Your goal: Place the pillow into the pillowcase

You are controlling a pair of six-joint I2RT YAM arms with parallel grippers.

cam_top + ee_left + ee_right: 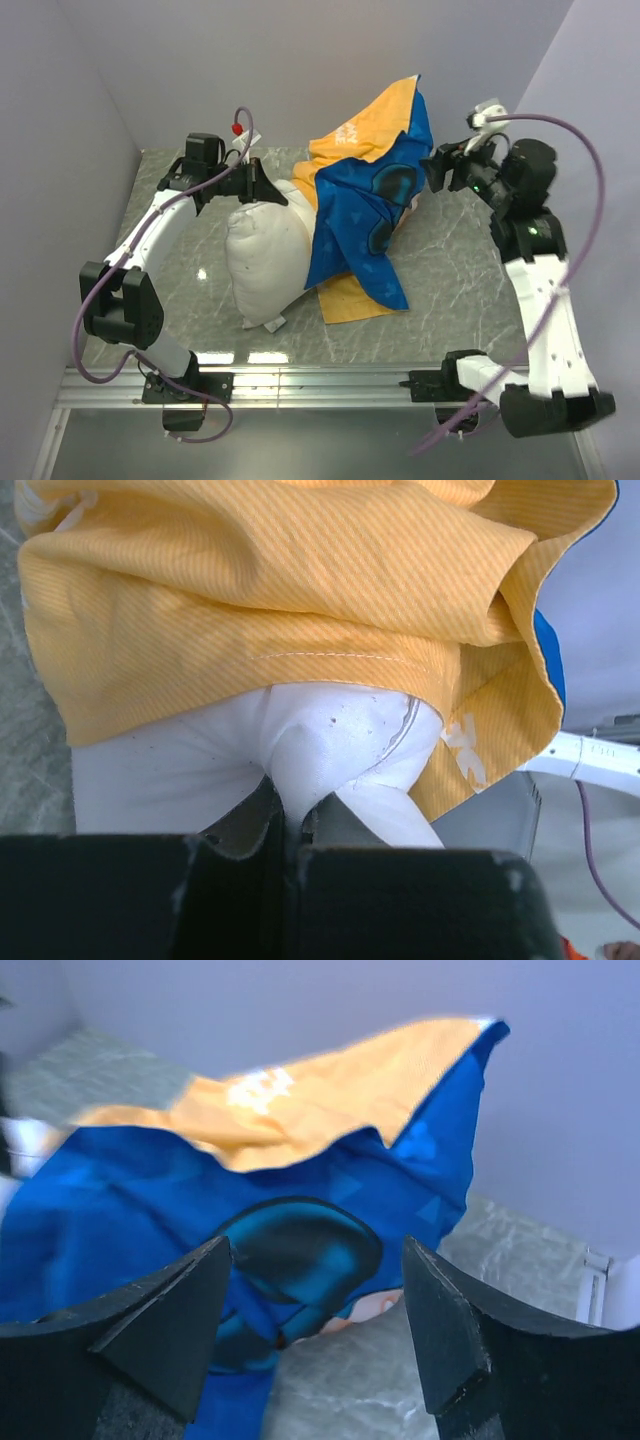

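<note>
1. My left gripper (262, 186) is clenched on a bunched corner of the pillow (262, 262). In the left wrist view the white fabric is squeezed into a narrow fold between the two dark fingers (240, 830).
2. From that pinch the rest of the pillow runs back past the gripper toward the arm's base. It is plump and creased and rests on the grey marbled table (450, 275).
3. Just beyond the left fingertips, the orange-yellow side of the pillowcase (372, 190) drapes over the gripped end of the pillow and touches it. Its stitched hem lies right above the pinched corner.
4. My right gripper (440, 170) is released, with the jaws spread wide and nothing between them.
5. Straight ahead of the right fingertips is the pillowcase's blue face with a dark rounded cartoon shape on it. It is near, but I cannot tell whether it touches the fingers.
6. Above and beyond that blue face, an orange flap with white lettering rises to a peak.
7. The heaped pillowcase sits between the two grippers. Its lower end is spread on the table, with an orange corner showing from under the blue.
</note>
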